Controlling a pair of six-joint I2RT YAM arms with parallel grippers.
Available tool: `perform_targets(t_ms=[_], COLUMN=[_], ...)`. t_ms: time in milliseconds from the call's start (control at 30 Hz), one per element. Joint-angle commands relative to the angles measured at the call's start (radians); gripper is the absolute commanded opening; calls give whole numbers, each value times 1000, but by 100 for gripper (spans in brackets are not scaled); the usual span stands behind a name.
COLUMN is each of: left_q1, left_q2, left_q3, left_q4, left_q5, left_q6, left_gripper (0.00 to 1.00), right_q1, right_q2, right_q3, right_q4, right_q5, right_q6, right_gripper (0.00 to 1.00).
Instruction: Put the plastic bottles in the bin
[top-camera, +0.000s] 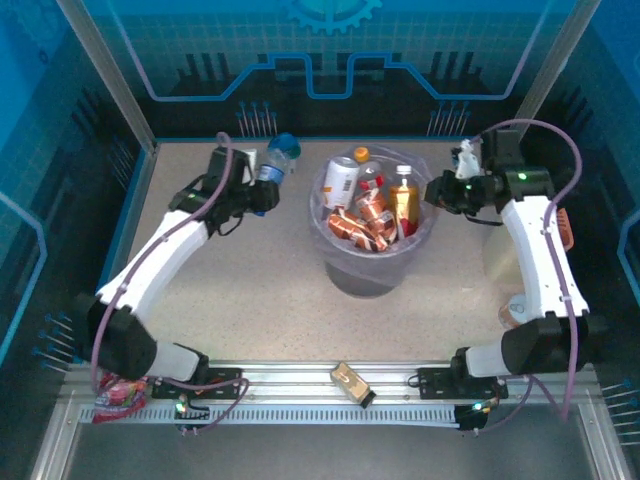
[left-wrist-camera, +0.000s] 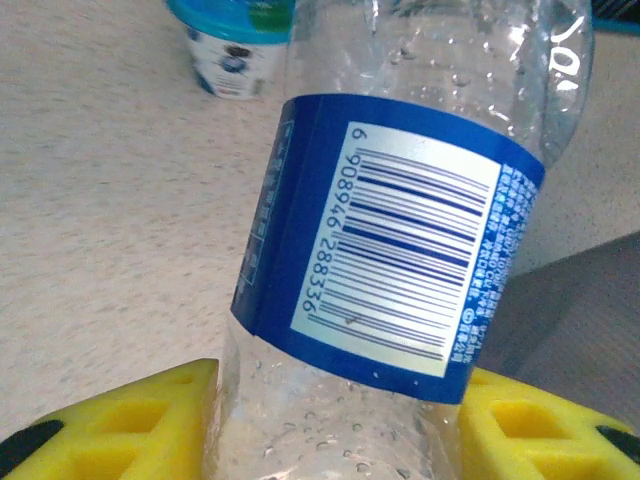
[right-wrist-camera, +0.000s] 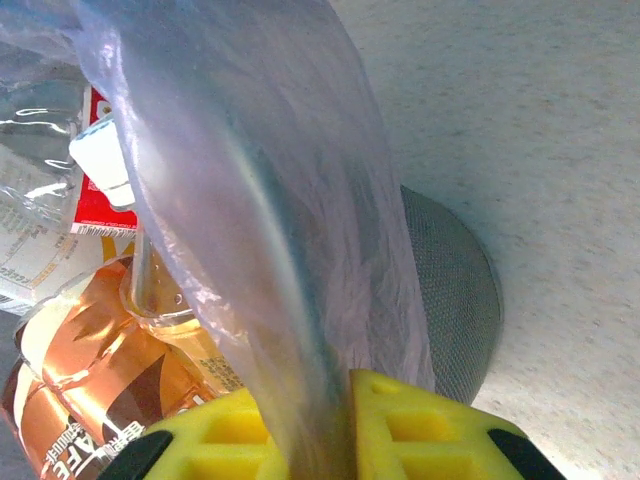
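Yellow-fingered L gripper (left-wrist-camera: 340, 425), clamped on clear blue-label plastic bottle (left-wrist-camera: 400, 230) by table's (top-camera: 250, 290) far edge, just left of round grey lavender-lined bin (top-camera: 365, 275) mid-table: lift above rim, swing over opening, then release. R gripper (right-wrist-camera: 320, 425), pinched on bin rim + liner: hold steady.
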Motion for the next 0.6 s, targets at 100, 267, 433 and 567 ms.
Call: perform_targets(t_ms=[100, 267, 433, 567], left_q1=[97, 112, 112, 112], left_q2=[-217, -258, -252, -232], left_q3=[119, 283, 415, 473], left_q4=[-293, -436, -500, -496], left_q5=[-55, -61, -8, 64], left_q6=[80, 102, 85, 67], left_gripper=[47, 47, 45, 42], right_q1=[197, 311, 381, 383], right_q2=[143, 282, 394, 435], right_q3=[111, 232, 347, 448], right_q4=[172, 231, 283, 262], right_q5=[-19, -32, -57, -69], right_q6=[119, 154, 187, 172], right_gripper=[20, 21, 21, 42])
